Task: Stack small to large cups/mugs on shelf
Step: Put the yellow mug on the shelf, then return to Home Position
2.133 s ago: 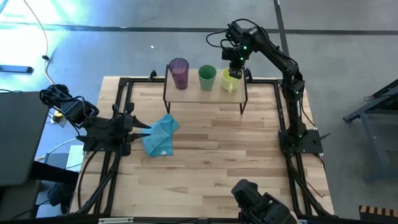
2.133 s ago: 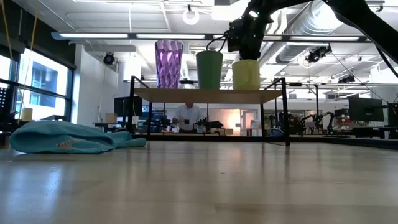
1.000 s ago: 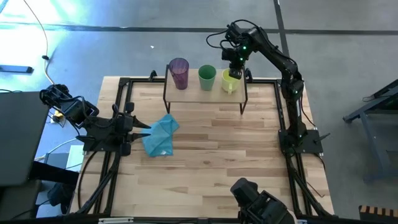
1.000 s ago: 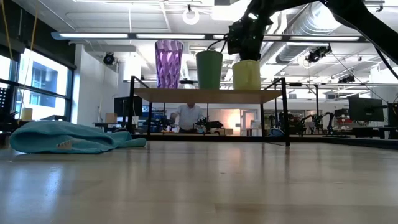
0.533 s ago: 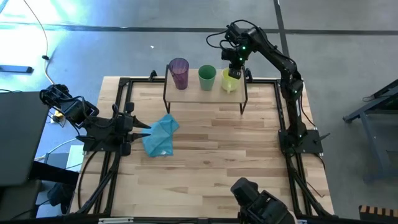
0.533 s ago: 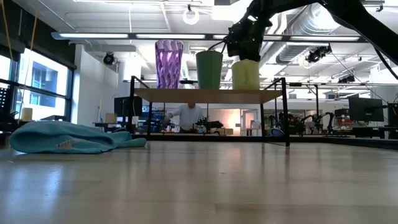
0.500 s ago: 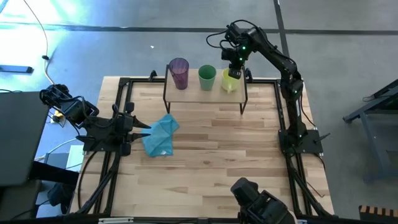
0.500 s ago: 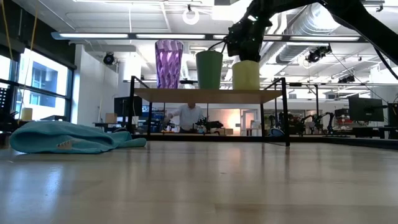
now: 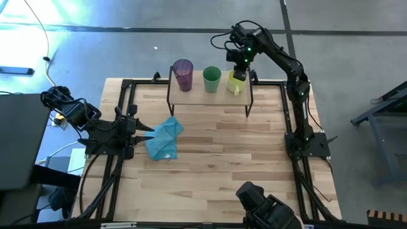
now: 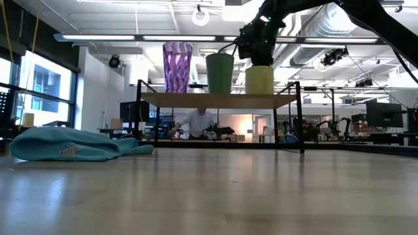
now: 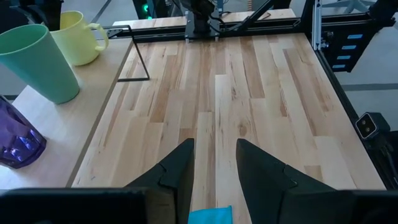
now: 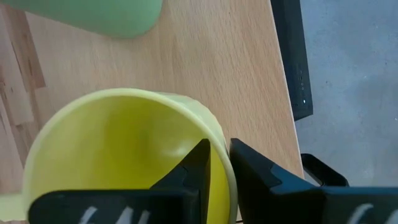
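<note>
The shelf (image 9: 210, 97) stands at the table's far edge. On it, from left to right, stand the purple tumbler (image 9: 183, 74), the green cup (image 9: 212, 79) and the yellow-green mug (image 9: 236, 84), each on its base. My right gripper (image 9: 241, 67) is above the mug's far side, a little open around its rim. My left gripper (image 9: 144, 132) is open and empty at the table's left side, beside the light blue cloth (image 9: 164, 138). The left wrist view also shows the mug (image 11: 78, 37), the green cup (image 11: 37, 59) and the tumbler (image 11: 15, 140). My right gripper has the mug's wall at its far rim (image 12: 222, 144) between its two fingers, one finger (image 12: 189, 174) inside the mug and one (image 12: 264, 177) outside. The fingers come from above, pointing down. The mug (image 10: 259, 79) stands upright with its base on the shelf.
The light blue cloth (image 10: 72, 145) lies crumpled on the table's left half. The shelf's black legs (image 9: 248, 108) stand on the tabletop. The wood between the cloth and the right arm's base (image 9: 305, 143) is bare.
</note>
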